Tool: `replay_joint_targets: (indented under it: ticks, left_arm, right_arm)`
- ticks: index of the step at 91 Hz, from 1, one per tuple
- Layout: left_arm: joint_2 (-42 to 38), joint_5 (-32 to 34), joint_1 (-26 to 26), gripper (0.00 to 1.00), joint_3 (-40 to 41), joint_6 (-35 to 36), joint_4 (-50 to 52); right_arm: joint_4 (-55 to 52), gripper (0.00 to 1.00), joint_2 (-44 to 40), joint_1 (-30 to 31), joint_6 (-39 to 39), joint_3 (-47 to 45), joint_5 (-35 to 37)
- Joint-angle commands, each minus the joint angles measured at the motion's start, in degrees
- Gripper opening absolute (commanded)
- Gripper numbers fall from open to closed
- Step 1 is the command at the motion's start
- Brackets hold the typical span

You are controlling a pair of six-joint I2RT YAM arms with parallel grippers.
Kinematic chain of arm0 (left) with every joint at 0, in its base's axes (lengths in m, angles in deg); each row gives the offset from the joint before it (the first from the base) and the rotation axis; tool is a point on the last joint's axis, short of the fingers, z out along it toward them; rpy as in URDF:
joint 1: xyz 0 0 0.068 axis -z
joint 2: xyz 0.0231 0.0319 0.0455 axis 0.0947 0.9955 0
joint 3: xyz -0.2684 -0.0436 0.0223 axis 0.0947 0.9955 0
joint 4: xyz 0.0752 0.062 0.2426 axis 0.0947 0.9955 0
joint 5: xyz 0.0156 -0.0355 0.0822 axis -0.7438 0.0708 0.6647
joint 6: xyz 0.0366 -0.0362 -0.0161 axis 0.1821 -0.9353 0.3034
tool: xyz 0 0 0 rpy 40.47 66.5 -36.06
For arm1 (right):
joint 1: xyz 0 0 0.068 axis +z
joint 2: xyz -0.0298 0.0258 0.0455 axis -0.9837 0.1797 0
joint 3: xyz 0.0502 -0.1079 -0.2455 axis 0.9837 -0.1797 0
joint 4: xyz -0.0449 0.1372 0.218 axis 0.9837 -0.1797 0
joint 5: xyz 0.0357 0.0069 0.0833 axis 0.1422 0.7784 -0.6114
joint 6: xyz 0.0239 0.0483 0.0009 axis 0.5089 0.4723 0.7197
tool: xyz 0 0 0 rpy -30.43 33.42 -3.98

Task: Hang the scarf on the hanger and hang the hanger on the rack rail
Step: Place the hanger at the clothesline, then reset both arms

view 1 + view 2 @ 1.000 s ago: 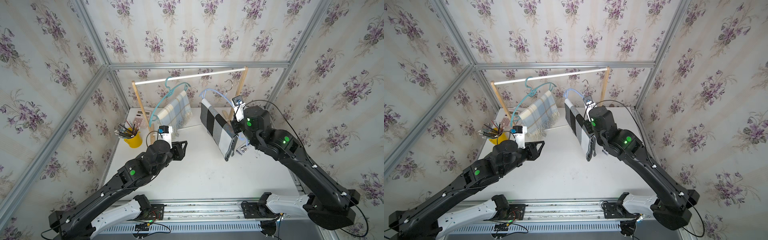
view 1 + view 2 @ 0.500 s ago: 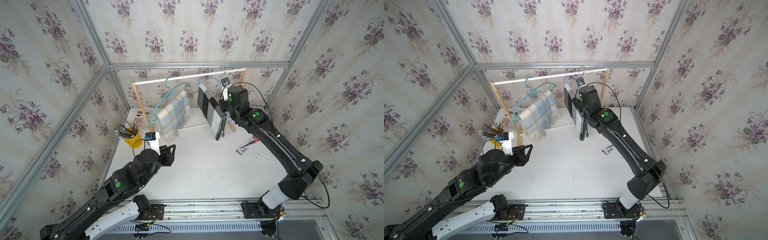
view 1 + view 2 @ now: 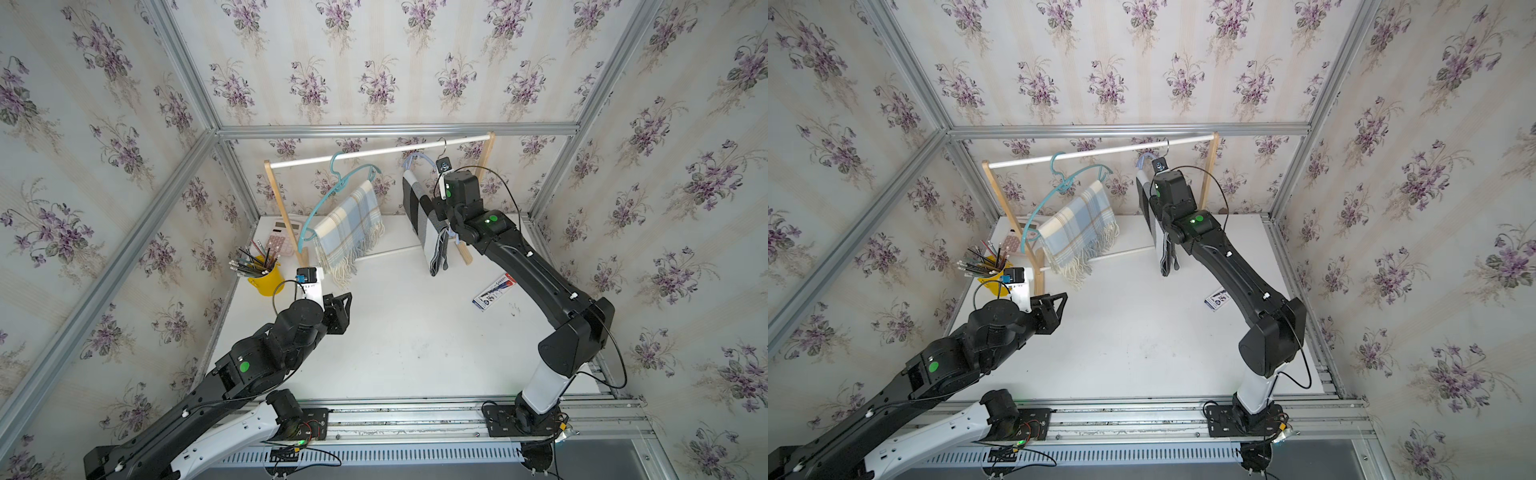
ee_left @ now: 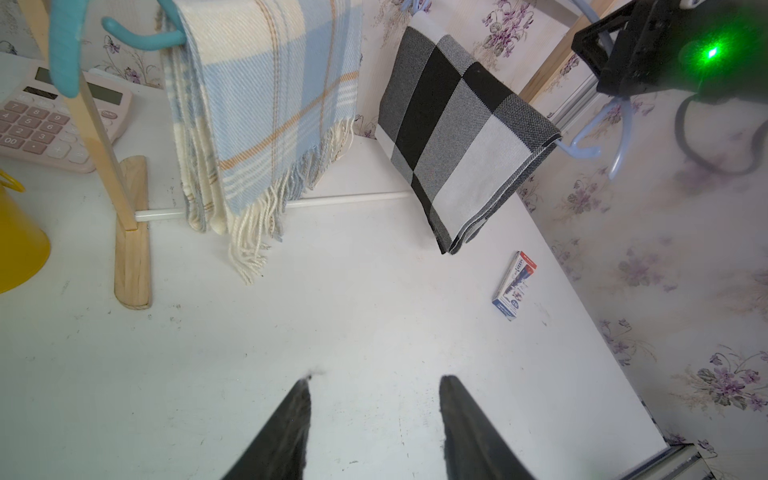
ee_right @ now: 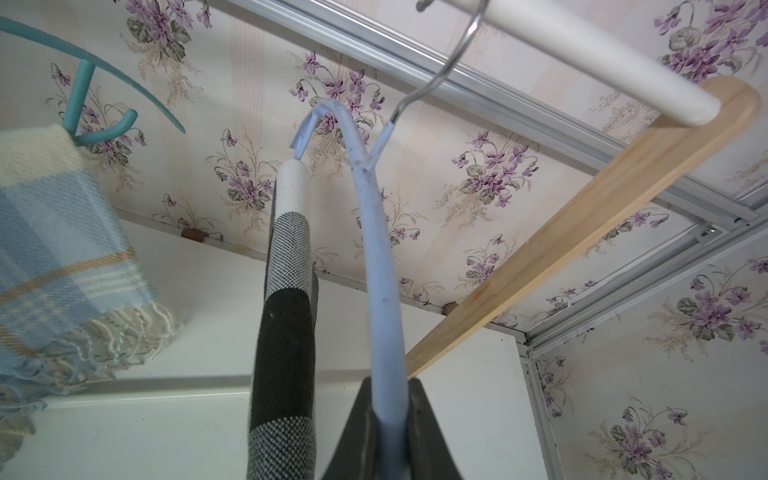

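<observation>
Scarf [image 4: 457, 137] draped over hanger [image 5: 379, 257]; right gripper [image 5: 390, 390] clamped on hanger; left gripper [image 4: 376, 382] jaws apart, empty, above table [image 4: 249, 332].

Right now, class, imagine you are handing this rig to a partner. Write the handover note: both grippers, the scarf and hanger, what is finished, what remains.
Left gripper: open and empty, above the table.
Right gripper: shut on one arm of the pale blue hanger, holding it up at the rail.
Checked scarf: draped over that hanger.
Done: the scarf is on the hanger. The metal hook looks to be over the rail, but it is unclear whether it is seated.
Left: confirm the hook sits on the rail, open the right gripper, withdraw.
</observation>
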Motion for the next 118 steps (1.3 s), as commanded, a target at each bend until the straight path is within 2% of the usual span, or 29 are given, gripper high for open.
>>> replay_joint_targets:
  ticks: [1, 5, 9, 15, 30, 34, 36, 42, 50, 60, 64, 67, 72, 75, 79, 86, 92, 99, 102, 110, 118]
  left_arm:
    - [0.14, 0.36, 0.00, 0.53, 0.32, 0.57, -0.18]
    - [0.13, 0.31, -0.02, 0.53, 0.41, 0.55, -0.12]
    - [0.19, 0.26, 0.00, 0.53, 0.49, 0.44, -0.05]
    - [0.40, 0.11, -0.01, 0.53, 0.51, 0.24, 0.04]
    - [0.77, 0.52, 0.01, 0.54, -0.28, 0.38, 1.71]
    - [0.98, 1.30, 0.00, 0.55, -1.03, 0.44, 2.84]
    - [1.06, 2.01, -0.02, 0.54, -1.41, 0.38, 3.89]
    - [1.52, 3.94, -0.07, 0.62, -3.17, 0.42, 7.32]
    - [2.79, 7.76, -0.06, 0.78, -6.20, -0.51, 13.40]
    - [6.01, 16.79, -0.01, 0.92, -9.88, -3.66, 23.06]
    - [6.88, 21.31, 0.06, 0.93, -9.50, -4.20, 24.78]
    - [6.98, 25.49, 0.16, 0.93, -8.18, -4.29, 25.17]
    - [5.82, 27.93, 0.35, 0.93, -4.95, 1.10, 19.64]
    - [4.80, 28.92, 0.43, 0.94, -2.47, 6.26, 16.33]
    - [3.46, 30.99, 0.37, 0.94, 0.80, 9.14, 12.21]
    - [1.89, 34.38, 0.20, 0.95, 6.55, 15.00, 3.23]
    - [1.32, 37.06, -0.42, 0.97, 11.61, 23.74, -7.04]
    - [1.08, 34.45, -4.30, 0.97, 15.58, 34.03, -17.94]
    - [1.28, 31.58, -7.37, 0.97, 16.67, 36.28, -21.27]
    - [3.29, 23.02, -18.24, 0.97, 18.13, 35.08, -24.63]
    - [6.41, 17.34, -26.31, 0.97, 21.00, 35.03, -30.34]
  right_arm:
    - [2.11, 0.09, -1.40, -0.03, 2.99, -1.33, -1.91]
    - [2.24, 0.33, -2.24, -0.02, 3.56, -2.29, -2.67]
    - [2.20, 0.48, -3.27, -0.05, 4.26, -3.01, -3.43]
    - [2.34, 0.60, -5.05, 0.00, 5.25, -4.11, -4.55]
    - [1.19, 0.82, -10.74, 0.02, 8.07, -5.63, -9.70]
    - [0.74, 0.95, -12.80, -0.01, 8.96, -6.52, -11.43]
    - [0.59, 0.98, -14.08, 0.00, 9.42, -7.14, -12.44]
    - [0.44, 1.00, -18.37, -0.06, 10.90, -10.16, -14.94]
    - [2.70, 1.00, -25.94, 0.01, 15.13, -17.47, -15.30]
    - [11.21, 1.00, -38.30, 0.03, 18.39, -33.54, -16.51]
    - [16.27, 1.00, -43.17, 0.03, 22.73, -41.37, -13.07]
    - [20.02, 1.00, -46.91, 0.03, 28.16, -47.67, -7.36]
    - [28.38, 1.00, -53.10, 0.03, 31.85, -57.99, -1.40]
    - [33.30, 1.00, -56.44, 0.03, 32.11, -63.35, 0.56]
    - [38.07, 1.00, -60.13, 0.03, 31.29, -69.17, 1.45]
    - [41.01, 1.00, -62.30, -0.05, 29.52, -74.78, 4.48]
    - [41.04, 1.00, -61.45, -0.13, 31.09, -77.50, 9.01]
    - [46.50, 1.00, -58.47, -0.23, 25.08, -80.63, 6.49]
    - [49.26, 1.00, -56.69, -2.46, 21.88, -81.72, 3.86]
    - [53.97, 1.00, -51.32, -4.58, 17.95, -82.64, 1.41]
    - [56.99, 1.00, -45.90, -8.68, 17.21, -82.56, -3.56]
